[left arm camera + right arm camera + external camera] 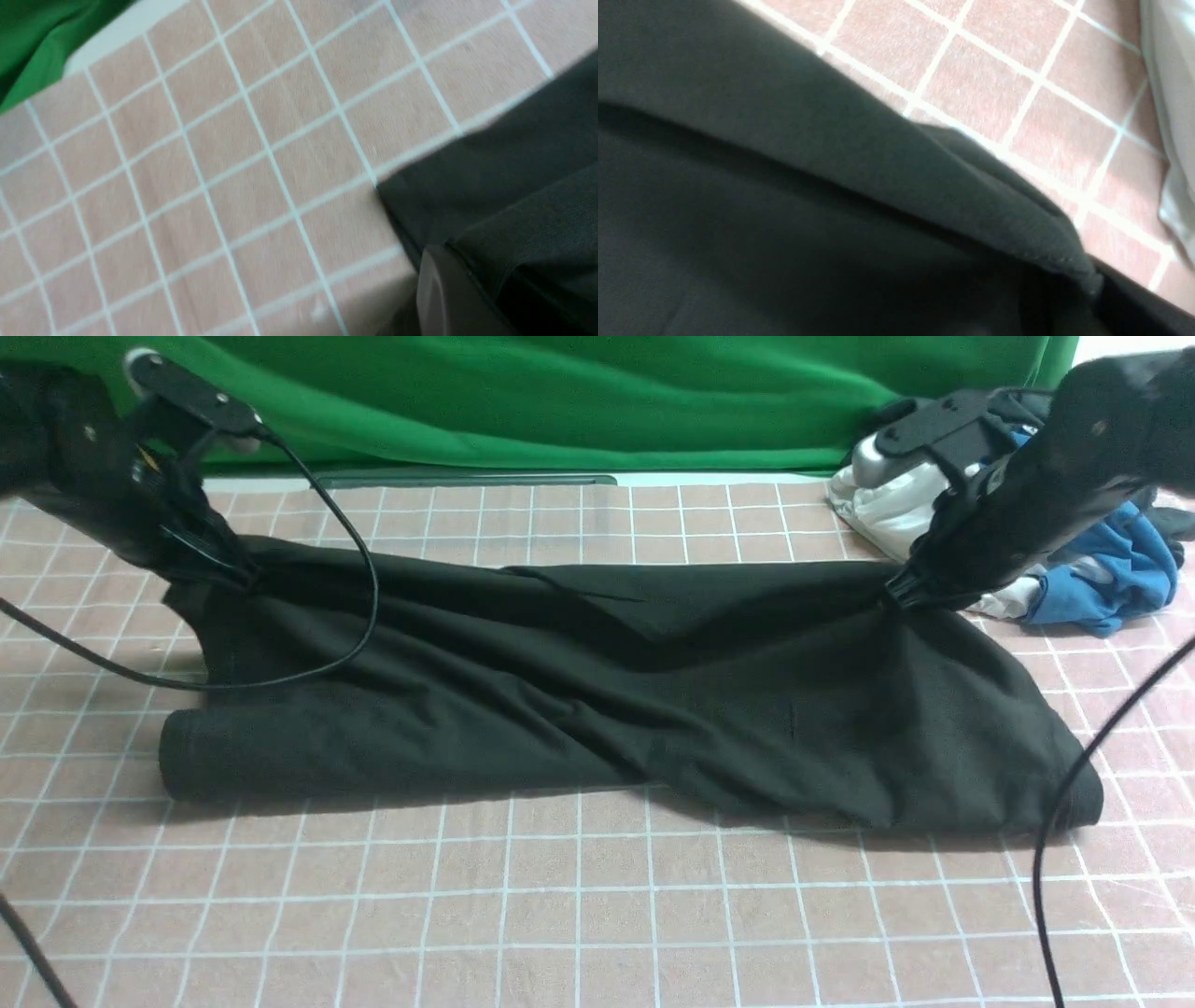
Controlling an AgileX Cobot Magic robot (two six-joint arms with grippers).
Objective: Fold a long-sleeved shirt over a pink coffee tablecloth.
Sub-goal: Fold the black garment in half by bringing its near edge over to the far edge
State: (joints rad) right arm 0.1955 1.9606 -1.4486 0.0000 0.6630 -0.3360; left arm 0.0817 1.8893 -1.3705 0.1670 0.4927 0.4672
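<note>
I had my left hand (238, 581) and right hand (901, 593) each pinched shut on the far edge of the black long-sleeved shirt (607, 709), its long axis running between them, the rest draped toward me onto the pink coffee tablecloth (560, 915).

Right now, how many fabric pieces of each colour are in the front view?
Black long-sleeved shirt: 1
Pink tablecloth: 1
Green cloth: 1
Blue garment: 1
White garment: 1
Dark grey garment, mostly hidden: 1
Total: 6
</note>
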